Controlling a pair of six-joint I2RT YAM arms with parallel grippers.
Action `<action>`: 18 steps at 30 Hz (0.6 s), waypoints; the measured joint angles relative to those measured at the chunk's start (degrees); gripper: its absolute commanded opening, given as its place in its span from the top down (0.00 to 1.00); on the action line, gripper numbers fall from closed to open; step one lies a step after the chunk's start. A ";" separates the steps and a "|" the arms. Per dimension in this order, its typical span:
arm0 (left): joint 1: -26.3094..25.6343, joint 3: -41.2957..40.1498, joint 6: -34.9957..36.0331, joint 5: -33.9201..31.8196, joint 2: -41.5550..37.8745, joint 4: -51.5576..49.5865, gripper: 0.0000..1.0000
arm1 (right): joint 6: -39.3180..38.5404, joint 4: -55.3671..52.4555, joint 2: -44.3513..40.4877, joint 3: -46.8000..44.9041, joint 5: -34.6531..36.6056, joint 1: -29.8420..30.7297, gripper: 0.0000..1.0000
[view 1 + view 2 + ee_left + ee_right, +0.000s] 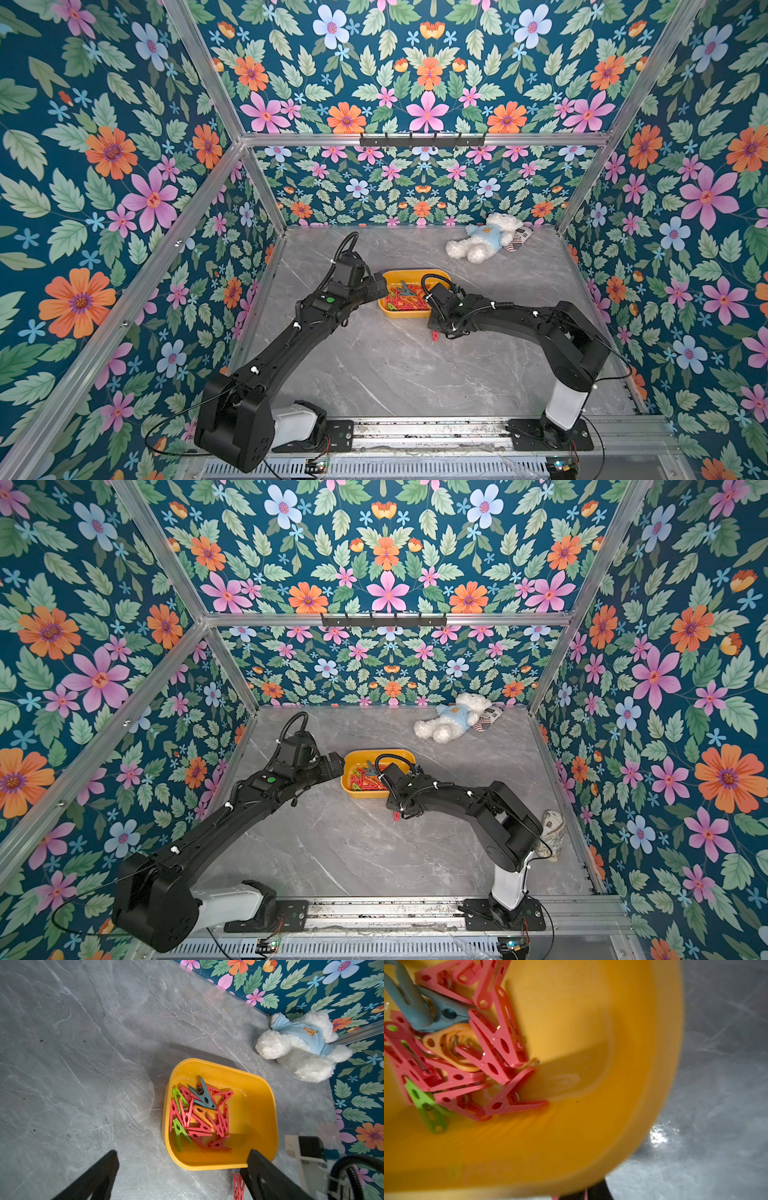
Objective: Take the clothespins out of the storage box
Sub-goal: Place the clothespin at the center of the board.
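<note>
The yellow storage box [400, 277] [362, 757] sits mid-table in both top views. A heap of clothespins [406, 298] [199, 1122] [492, 1043] lies in it, mostly red with green, orange and grey-blue ones. My left gripper [380, 286] [182, 1153] is open at the box's left end, with nothing between its fingers [261, 1169]. My right gripper [435, 330] [583, 1193] points down just in front of the box's near rim. It is shut on a red clothespin [434, 336] [396, 815] [238, 1186] outside the box.
A white plush bear [484, 241] [297, 1047] in a blue shirt lies at the back right, a striped item [517, 242] beside it. A patterned cloth piece [550, 833] lies by the right arm's base. Flowered walls close three sides.
</note>
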 measured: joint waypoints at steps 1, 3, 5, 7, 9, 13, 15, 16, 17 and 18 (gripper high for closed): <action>-0.07 0.00 0.02 0.00 0.00 -0.07 0.00 | 0.22 0.00 0.44 -0.02 -0.24 0.00 0.98; -0.07 -0.02 0.02 0.00 0.00 -0.09 0.00 | 0.66 0.28 0.94 -0.22 -0.61 0.02 0.95; -0.04 -0.11 0.02 -0.02 0.02 -0.09 0.00 | 1.16 0.52 1.31 -0.24 -0.59 0.20 0.88; -0.04 -0.15 0.02 -0.02 0.11 -0.33 0.00 | 1.44 0.87 1.33 -0.20 -1.09 0.39 0.81; -0.04 -0.15 0.02 -0.04 0.35 -0.42 0.00 | 1.44 0.92 1.25 -0.04 -1.09 0.48 0.75; -0.04 0.04 0.04 0.00 1.31 -0.48 0.01 | 1.40 0.68 -0.52 0.13 -0.90 0.42 0.69; -0.11 0.31 0.04 0.02 1.97 -0.44 0.03 | 1.27 0.61 -2.23 0.07 -0.44 0.42 0.65; -0.17 0.44 0.02 0.02 2.29 -0.44 0.04 | 1.20 0.76 -3.26 -0.13 -0.17 0.44 0.63; -0.28 0.59 0.02 0.02 2.69 -0.44 0.05 | 1.01 0.85 -4.28 -0.39 0.11 0.46 0.60; -0.48 0.94 -0.02 0.04 3.32 -0.44 0.07 | 0.96 0.90 -5.77 -0.83 0.37 0.46 0.56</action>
